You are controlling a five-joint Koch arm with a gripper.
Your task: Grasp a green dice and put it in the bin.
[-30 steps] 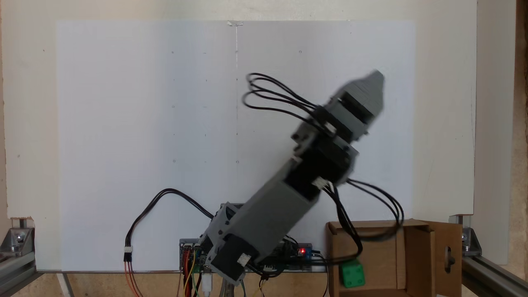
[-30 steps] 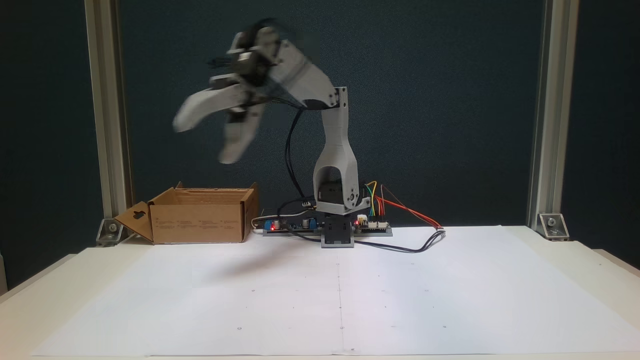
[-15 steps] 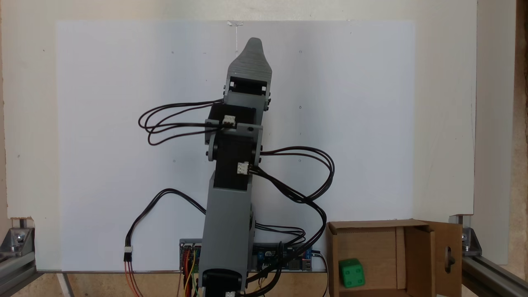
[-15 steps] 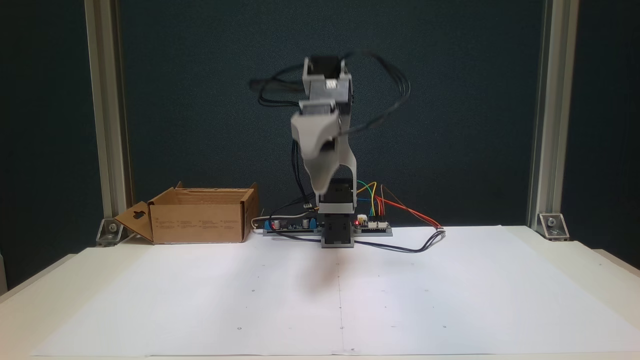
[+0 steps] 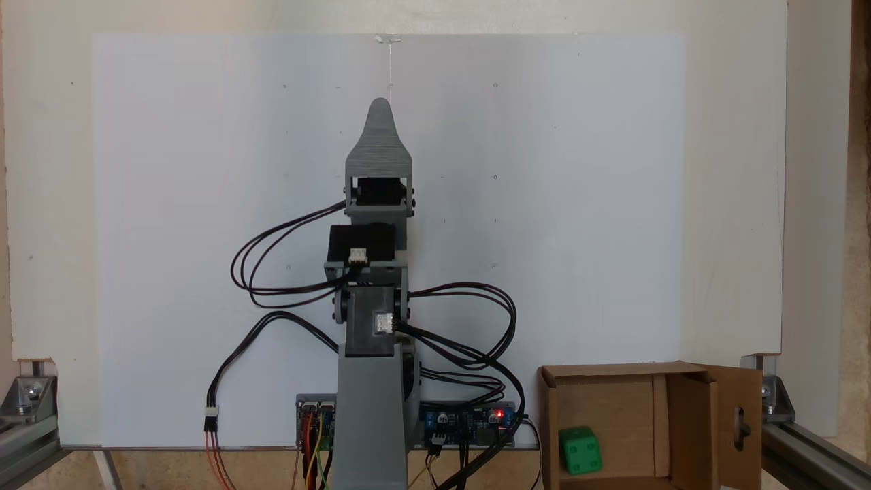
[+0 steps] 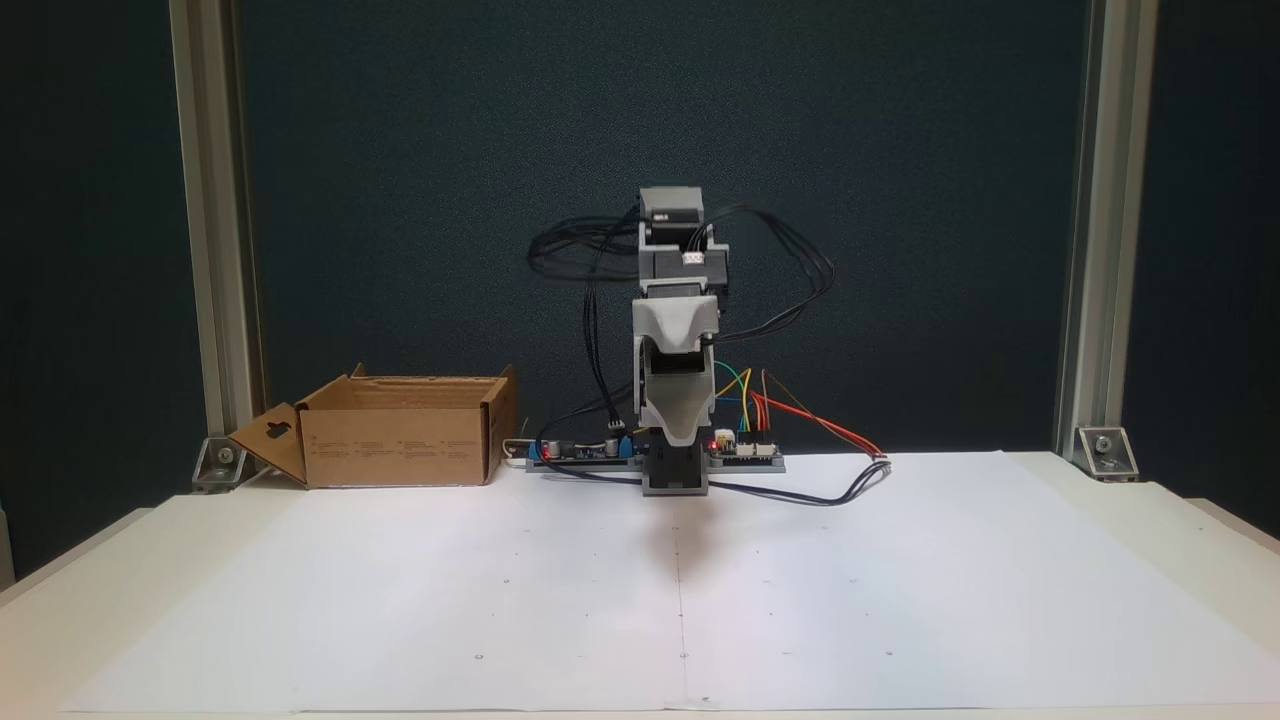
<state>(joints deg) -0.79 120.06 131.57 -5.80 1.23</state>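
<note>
The green dice (image 5: 580, 450) lies on the floor of the bin (image 5: 616, 371), near its left wall in that fixed view. From the front the bin (image 6: 400, 440) is a brown cardboard box at the back left, and its walls hide the dice. My gripper (image 5: 380, 105) is over the middle of the white sheet, well away from the bin and holding nothing. In the front view the gripper (image 6: 682, 435) points forward and a little down, just ahead of the arm's base. Its jaws lie one above the other, and their gap shows.
A controller board (image 6: 745, 455) with coloured wires sits at the arm's base, and black cables loop around the arm. Aluminium frame posts (image 6: 215, 230) stand at the back corners. The white paper sheet (image 5: 544, 204) covers the table.
The arm swung from the bin's side back to the centre, then folded lower and drew in. The dice stayed in the bin.
</note>
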